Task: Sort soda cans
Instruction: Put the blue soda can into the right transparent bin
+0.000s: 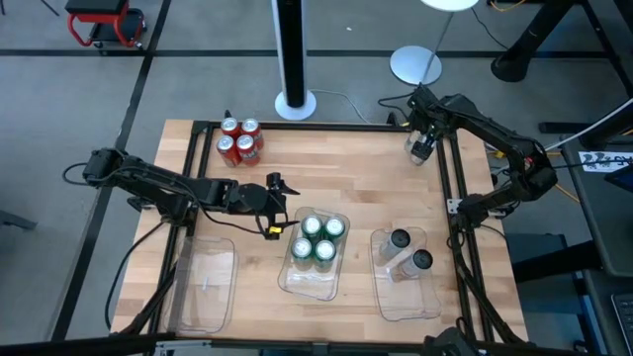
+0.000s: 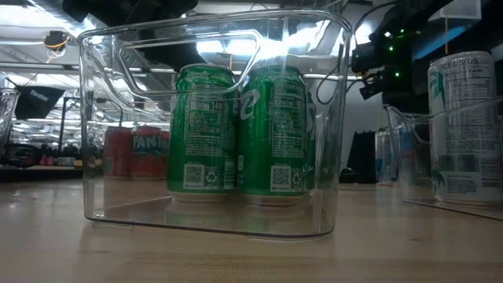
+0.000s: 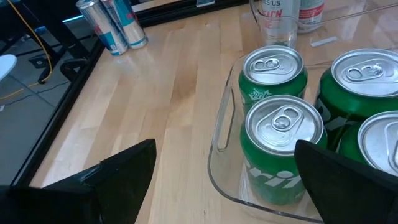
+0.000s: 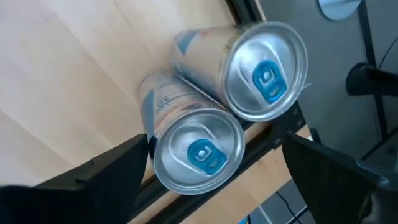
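Note:
Four green cans (image 1: 318, 240) stand upright in the middle clear tray (image 1: 297, 279); the low view shows them (image 2: 236, 130) through its wall. My left gripper (image 1: 272, 210) is open just left of that tray, neither finger over the green cans (image 3: 283, 127). Four red cans (image 1: 240, 141) stand together near the far edge. Two silver-grey cans (image 1: 406, 252) stand in the right tray. My right gripper (image 1: 422, 150) hangs open above two more silver-grey cans (image 4: 196, 152) at the far right corner, its fingers on either side of the nearer one.
An empty clear tray (image 1: 205, 282) lies at the near left. A black metal frame (image 1: 450, 188) runs along the table's right and far edges, close to the two corner cans. Bare wood lies between the red cans and the right arm.

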{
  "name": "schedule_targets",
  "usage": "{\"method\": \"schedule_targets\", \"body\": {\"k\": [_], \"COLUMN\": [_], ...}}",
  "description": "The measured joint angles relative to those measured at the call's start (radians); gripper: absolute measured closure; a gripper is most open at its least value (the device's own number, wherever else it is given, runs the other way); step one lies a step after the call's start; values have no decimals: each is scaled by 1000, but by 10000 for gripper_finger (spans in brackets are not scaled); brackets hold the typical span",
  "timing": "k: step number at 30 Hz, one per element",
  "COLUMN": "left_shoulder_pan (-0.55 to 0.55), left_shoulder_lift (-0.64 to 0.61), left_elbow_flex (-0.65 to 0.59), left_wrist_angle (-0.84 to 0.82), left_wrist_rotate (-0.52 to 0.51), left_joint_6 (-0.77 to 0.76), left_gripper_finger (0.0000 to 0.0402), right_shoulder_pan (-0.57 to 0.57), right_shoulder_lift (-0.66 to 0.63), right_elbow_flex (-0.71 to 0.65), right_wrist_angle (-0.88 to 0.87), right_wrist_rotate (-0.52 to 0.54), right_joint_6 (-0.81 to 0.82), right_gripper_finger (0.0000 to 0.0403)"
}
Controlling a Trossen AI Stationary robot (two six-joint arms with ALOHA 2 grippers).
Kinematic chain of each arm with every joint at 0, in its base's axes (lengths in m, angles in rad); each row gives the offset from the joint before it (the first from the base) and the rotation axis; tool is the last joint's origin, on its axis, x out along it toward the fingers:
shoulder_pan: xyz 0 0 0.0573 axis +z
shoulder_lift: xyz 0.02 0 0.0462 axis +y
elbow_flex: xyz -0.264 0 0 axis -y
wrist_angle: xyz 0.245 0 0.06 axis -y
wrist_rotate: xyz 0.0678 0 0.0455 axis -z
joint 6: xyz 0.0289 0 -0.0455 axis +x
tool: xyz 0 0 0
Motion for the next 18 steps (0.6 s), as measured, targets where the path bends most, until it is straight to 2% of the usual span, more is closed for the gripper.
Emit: {"method": "schedule_targets", "body": {"k": [11,18], "left_shoulder_pan": [0,-1], "left_shoulder_lift": [0,0], "left_elbow_flex": [0,0], "left_wrist_angle": [-1,-1], "left_wrist_rotate": [0,0], "left_joint_6": [0,-1], "left_gripper_finger": [31,31], "right_shoulder_pan": [-13,-12], "right_shoulder_lift": [1,1], "right_elbow_flex": [-16,-71], "right_wrist_angle": [10,72], "right_wrist_rotate": [-26,-33], "right_joint_6": [-2,0], "right_gripper_finger": [31,31]}}
